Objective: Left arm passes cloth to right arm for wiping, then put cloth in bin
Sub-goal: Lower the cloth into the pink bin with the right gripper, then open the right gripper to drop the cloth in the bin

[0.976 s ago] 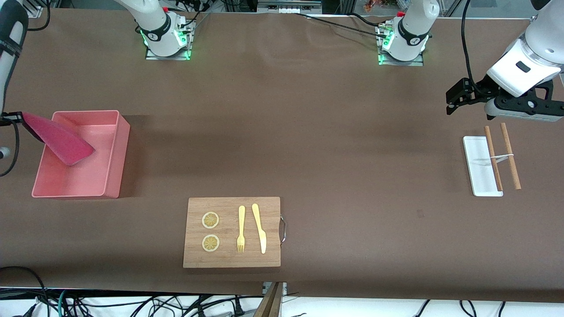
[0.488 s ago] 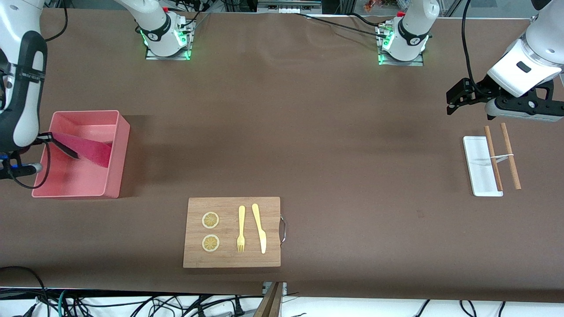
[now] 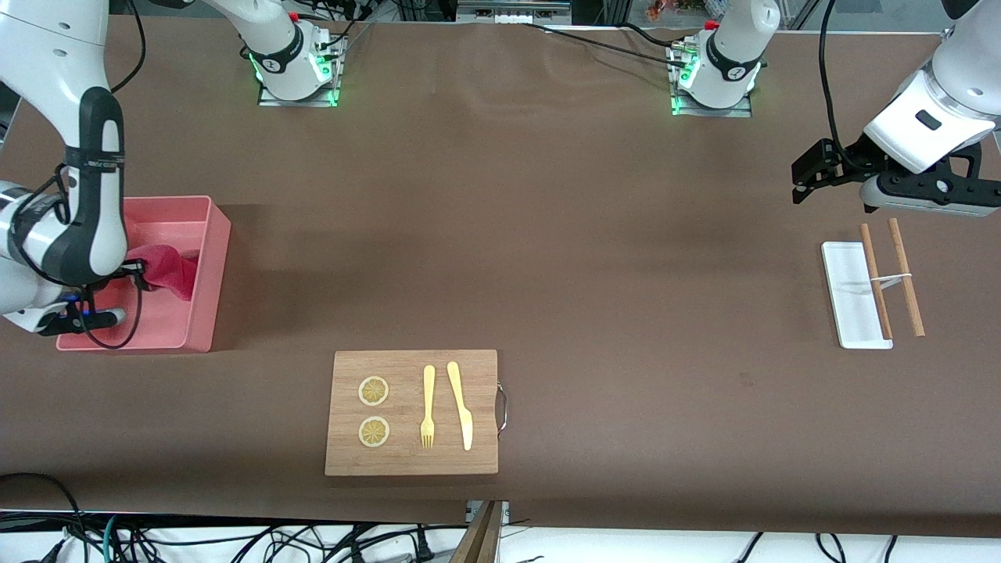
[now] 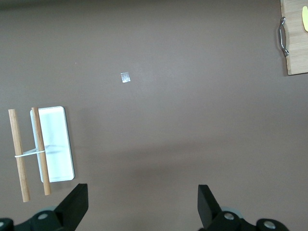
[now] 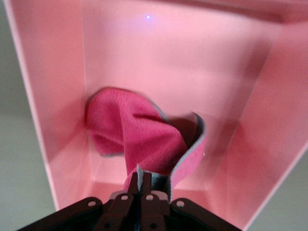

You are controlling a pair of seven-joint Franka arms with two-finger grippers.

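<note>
Right claw (image 5: 140,185) pinching cloth (image 5: 137,137) (crumpled) hanging below it inside bin (image 3: 209,266), left claw (image 4: 139,204) spread, waiting near tray (image 3: 848,293)

A wooden board (image 3: 412,413) with a metal handle (image 3: 502,407) is set near the table edge closest to the front camera. Two lemon slices (image 3: 374,391), a yellow fork (image 3: 428,407) and a yellow knife (image 3: 461,404) are laid on it, side by side. Toward the left arm's end, a white tray (image 3: 851,295) is seen, with two wooden sticks (image 3: 905,276) joined by what may be a white band; one stick is laid across the tray's edge, the other on the brown table (image 3: 594,258). A small pale scrap (image 4: 125,77) lies on the table.
</note>
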